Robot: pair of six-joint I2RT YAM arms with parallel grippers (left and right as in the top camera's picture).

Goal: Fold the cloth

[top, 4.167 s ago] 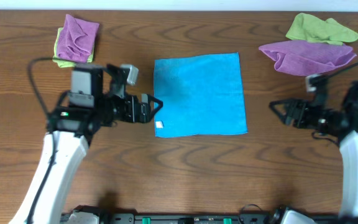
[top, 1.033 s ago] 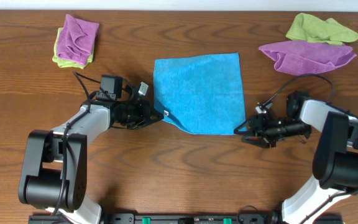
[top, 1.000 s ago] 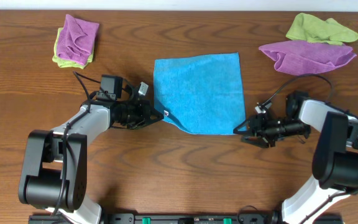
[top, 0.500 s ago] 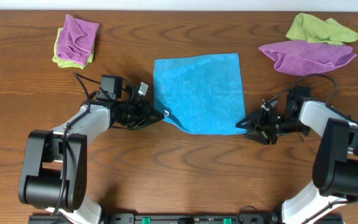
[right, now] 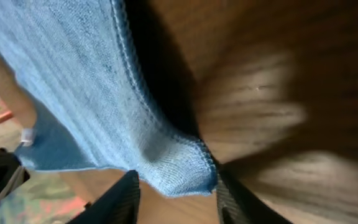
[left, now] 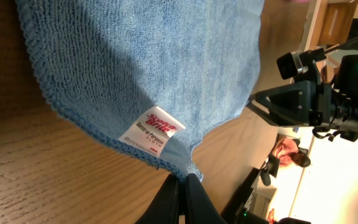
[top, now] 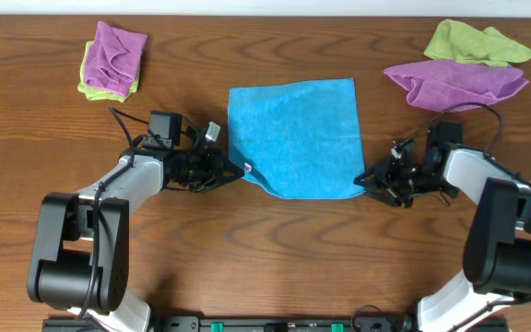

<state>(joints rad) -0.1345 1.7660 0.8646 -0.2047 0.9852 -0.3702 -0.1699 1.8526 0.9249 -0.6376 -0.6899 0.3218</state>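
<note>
At the bench's [top: 247,267] far left, one purple cloth [top: 116,48] [top: 88,81] is lying on top of one lime-green cloth. The left claw [top: 233,171] is reaching in from the left, its fingers [left: 172,194] pressed together and pinching the near-left corner of the cloth [top: 293,138]. This single sky-blue cloth is lying mid-bench between the two arms. Beside the pinched corner, a white tag [left: 155,132] is showing red script that looks like "Scotch-Brite"; the dark print under it is too small to read. At the near-right corner, the right claw [top: 369,180] is sitting with its fingers [right: 128,194] spread, the corner lying between them. At the far right, a second purple cloth [top: 454,83] is lying crumpled, touching a second lime-green one [top: 473,41] behind it.
</note>
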